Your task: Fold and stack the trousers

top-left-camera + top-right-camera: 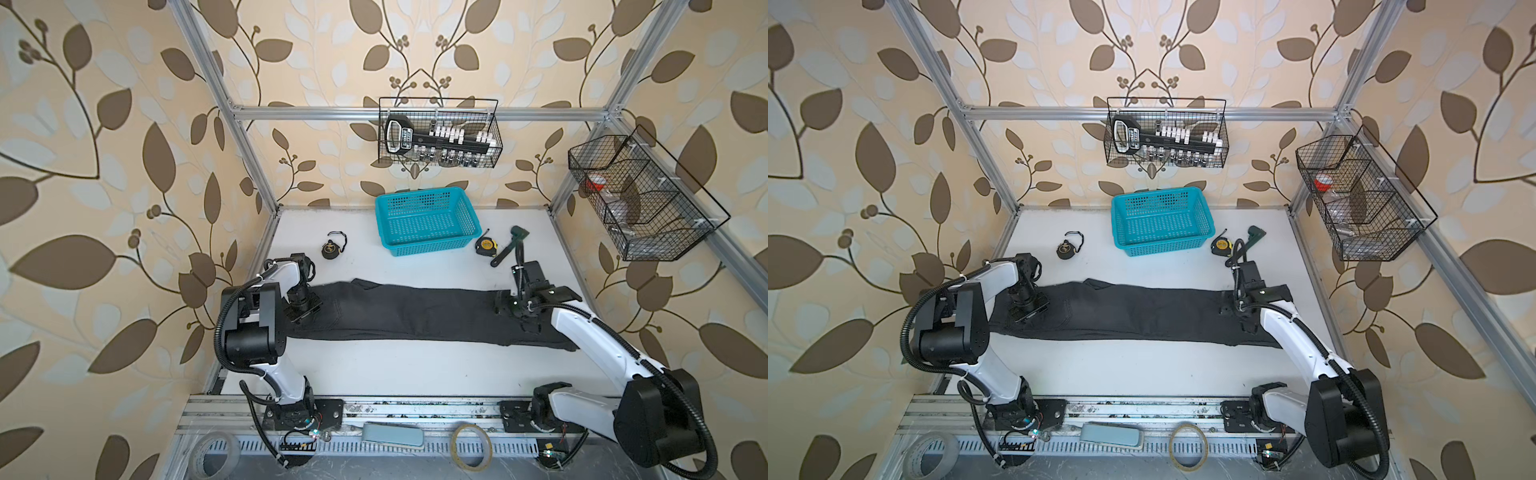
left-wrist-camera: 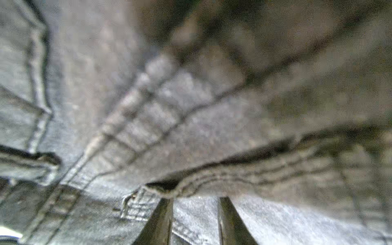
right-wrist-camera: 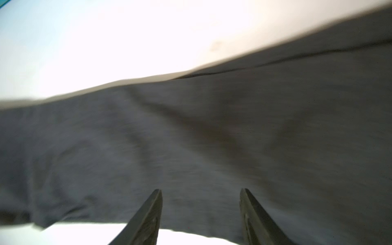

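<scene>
**Charcoal jeans laid flat across the white table**

The smooth white table (image 1: 415, 370) is spanned from left to right by the trousers (image 1: 415, 316), dark charcoal denim spread as one long flat band. The waist end lies at the left and the hems at the right, as seen in both top views. At the far middle a teal perforated plastic basket (image 1: 428, 220), rectangular, is set apart from the cloth. The left gripper (image 1: 305, 309) is lowered onto the stitched waistband with its tapered fingers (image 2: 161, 222) slightly parted; whether denim is pinched cannot be told. The right gripper (image 3: 200, 189) is held over the plain leg cloth near the hems, jaws spread and released. A yellow-and-black tape measure (image 1: 485, 246) lies just right of the basket.
</scene>
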Controlling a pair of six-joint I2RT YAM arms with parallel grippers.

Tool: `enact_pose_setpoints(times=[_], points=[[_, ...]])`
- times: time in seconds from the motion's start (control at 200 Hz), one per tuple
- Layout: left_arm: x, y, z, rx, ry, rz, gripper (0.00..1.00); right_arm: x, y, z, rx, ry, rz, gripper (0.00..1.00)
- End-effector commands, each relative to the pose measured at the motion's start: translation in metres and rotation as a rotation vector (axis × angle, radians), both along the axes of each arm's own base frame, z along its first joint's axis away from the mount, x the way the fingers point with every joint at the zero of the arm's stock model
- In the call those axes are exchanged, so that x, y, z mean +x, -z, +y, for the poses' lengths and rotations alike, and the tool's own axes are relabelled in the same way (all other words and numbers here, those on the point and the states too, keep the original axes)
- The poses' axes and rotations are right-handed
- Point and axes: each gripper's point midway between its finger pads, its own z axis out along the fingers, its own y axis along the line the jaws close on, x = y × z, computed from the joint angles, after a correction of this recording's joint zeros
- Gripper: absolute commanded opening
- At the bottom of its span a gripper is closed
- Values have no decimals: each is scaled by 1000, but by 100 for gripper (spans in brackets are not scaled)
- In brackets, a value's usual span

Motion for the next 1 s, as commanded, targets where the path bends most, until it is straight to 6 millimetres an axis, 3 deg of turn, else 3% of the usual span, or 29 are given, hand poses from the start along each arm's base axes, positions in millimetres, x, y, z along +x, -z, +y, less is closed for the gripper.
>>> enact_pose_setpoints(times=[0.0,0.175,0.27,0.5,0.64,0.79,0.88,1.0], points=[[2,11,34,123,4,31,37,-28,3,-46,-87,167,95,60],[18,-4,30,84,-3,-25,38,-41,-2,-103,-166,307,116,61],[29,-20,23,41,-11,-84,39,-43,6,-119,-122,368,134,60],[50,-62,-2,-56,-19,-218,41,-30,32,-140,-78,392,203,58],[55,-76,-20,-109,-19,-268,41,-24,50,-138,-46,363,259,56],[54,-78,-37,-155,-12,-286,42,-24,57,-147,-66,377,289,56],[48,-64,-44,-151,9,-256,42,-19,62,-152,-81,362,310,53],[34,-38,-46,-155,1,-203,42,-12,61,-154,-80,331,316,33]])
